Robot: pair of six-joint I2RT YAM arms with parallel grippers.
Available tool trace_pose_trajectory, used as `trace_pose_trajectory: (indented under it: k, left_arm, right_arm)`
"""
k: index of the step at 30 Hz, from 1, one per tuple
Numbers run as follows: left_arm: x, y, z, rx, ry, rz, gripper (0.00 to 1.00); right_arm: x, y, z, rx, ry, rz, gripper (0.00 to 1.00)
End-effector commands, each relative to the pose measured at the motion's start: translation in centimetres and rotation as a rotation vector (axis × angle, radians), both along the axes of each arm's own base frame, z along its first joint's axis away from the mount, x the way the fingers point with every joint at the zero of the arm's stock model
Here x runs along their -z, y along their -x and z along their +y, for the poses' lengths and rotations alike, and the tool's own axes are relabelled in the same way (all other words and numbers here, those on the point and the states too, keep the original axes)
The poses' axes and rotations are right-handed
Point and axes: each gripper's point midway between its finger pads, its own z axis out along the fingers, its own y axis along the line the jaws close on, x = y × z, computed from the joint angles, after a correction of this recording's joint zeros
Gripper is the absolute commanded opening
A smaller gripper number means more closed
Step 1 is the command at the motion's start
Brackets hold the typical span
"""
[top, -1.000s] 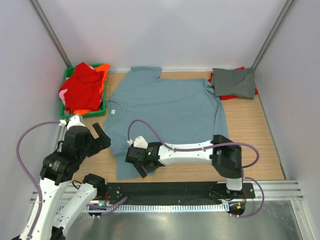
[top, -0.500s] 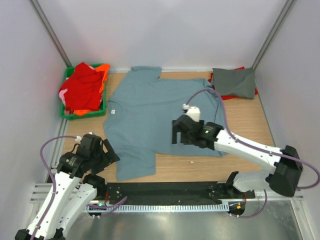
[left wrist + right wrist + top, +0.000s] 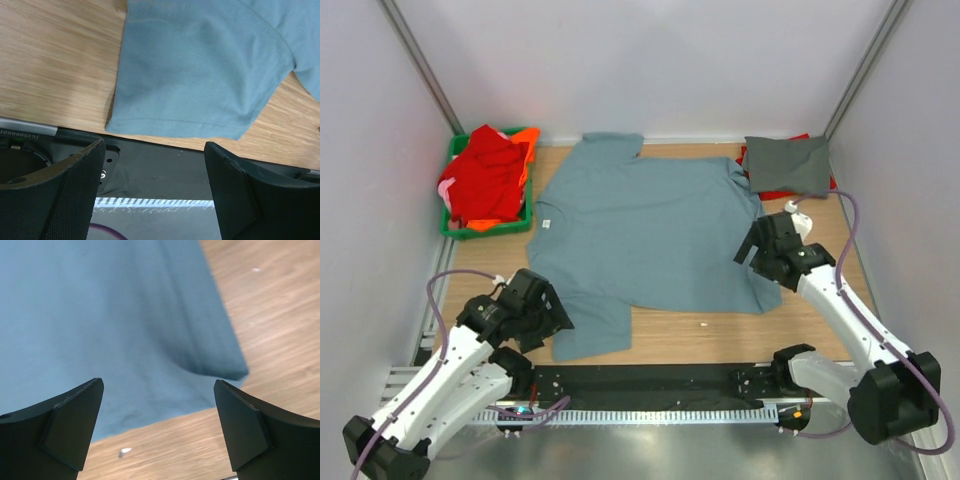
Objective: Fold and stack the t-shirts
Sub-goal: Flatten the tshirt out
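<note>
A dusty blue-grey t-shirt point(image 3: 650, 230) lies spread flat on the wooden table. My left gripper point(image 3: 550, 318) hovers open at its near-left sleeve point(image 3: 200, 75); the sleeve hem lies just ahead of the fingertips, just short of the black base plate point(image 3: 155, 170). My right gripper point(image 3: 752, 250) stands open above the shirt's right edge point(image 3: 100, 315), nothing between its fingers. A folded darker grey t-shirt point(image 3: 787, 165) rests on a red one point(image 3: 775, 194) at the back right. Red and orange t-shirts point(image 3: 485, 178) fill the crate at the back left.
The green plastic crate point(image 3: 485, 228) sits in the back-left corner against the wall. White walls with metal posts close in three sides. A small white scrap point(image 3: 703, 324) point(image 3: 125, 452) lies on the wood near the shirt's near hem. The black base rail point(image 3: 670, 380) runs along the near edge.
My right arm has swung from the shirt's near-left sleeve across to its right edge, its jaws widening. My left gripper has dropped toward the near-left sleeve, its jaws narrowing slightly.
</note>
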Motion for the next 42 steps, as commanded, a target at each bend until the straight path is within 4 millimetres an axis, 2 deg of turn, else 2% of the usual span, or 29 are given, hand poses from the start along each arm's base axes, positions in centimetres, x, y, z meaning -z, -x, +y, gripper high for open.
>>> trace_pose_trajectory:
  k: [1,6,7,8,9,10,11,12,18,20,24,25,27,34,39,42]
  left_arm:
    - [0.1,-1.0,-0.1,-0.058,-0.018,-0.034,0.81]
    - [0.8,-1.4,-1.0,-0.06,-0.015,-0.05,0.81]
    - [1.1,-1.7,-1.5,-0.055,-0.006,-0.059,0.81]
    - [1.5,-1.8,-1.7,-0.051,-0.007,-0.057,0.81]
    - [2.7,-1.3,-1.9,-0.037,-0.027,-0.024,0.81]
    - [3.1,-1.4,-2.2,-0.031,-0.028,-0.022,0.8]
    - [3.5,-1.4,-2.0,-0.035,-0.047,-0.021,0.81]
    - [4.3,-1.0,-1.9,-0.024,-0.065,-0.009,0.8]
    - [5.2,-1.2,-2.0,-0.012,-0.051,-0.035,0.8]
    - [5.4,-1.2,-2.0,-0.001,-0.054,-0.035,0.8]
    - [5.8,-1.0,-2.0,0.017,-0.059,-0.03,0.81]
    - [5.9,-1.1,-2.1,0.02,-0.057,-0.032,0.8]
    - [6.1,-0.9,-2.1,0.027,-0.055,-0.032,0.8]
    - [6.6,-0.8,-1.9,0.025,-0.048,-0.04,0.8]
    - [6.9,-0.5,-1.7,0.022,-0.044,-0.043,0.8]
    - [7.1,-0.5,-1.7,0.02,-0.037,-0.05,0.81]
  right_arm:
    - [1.4,-0.5,-1.5,-0.001,-0.073,0.04,0.98]
    - [1.8,-0.5,-2.8,0.078,-0.081,0.047,0.92]
    - [1.8,-0.5,-3.0,0.096,-0.088,0.036,0.85]
    - [2.7,0.1,-3.1,0.124,-0.108,0.049,0.82]
    - [2.9,0.3,-3.5,0.153,-0.126,0.048,0.79]
    - [2.9,0.6,-3.5,0.161,-0.146,0.033,0.66]
    - [3.8,1.3,-3.7,0.178,-0.149,0.049,0.62]
    - [3.9,1.5,-3.8,0.199,-0.156,0.043,0.61]
    - [4.9,1.9,-4.0,0.236,-0.159,0.062,0.63]
    - [5.2,1.4,-3.0,0.197,-0.201,0.063,0.62]
    - [5.8,0.4,-2.2,0.138,-0.219,0.064,0.62]
    - [6.1,0.5,-2.7,0.132,-0.187,0.09,0.62]
    - [5.4,-0.6,-3.1,0.125,-0.158,0.074,0.62]
    - [5.5,-2.7,-3.6,0.066,-0.09,0.127,0.59]
    - [5.3,-3.0,-4.3,0.034,-0.022,0.161,0.59]
    - [6.7,-2.5,-3.9,0.005,-0.016,0.231,0.58]
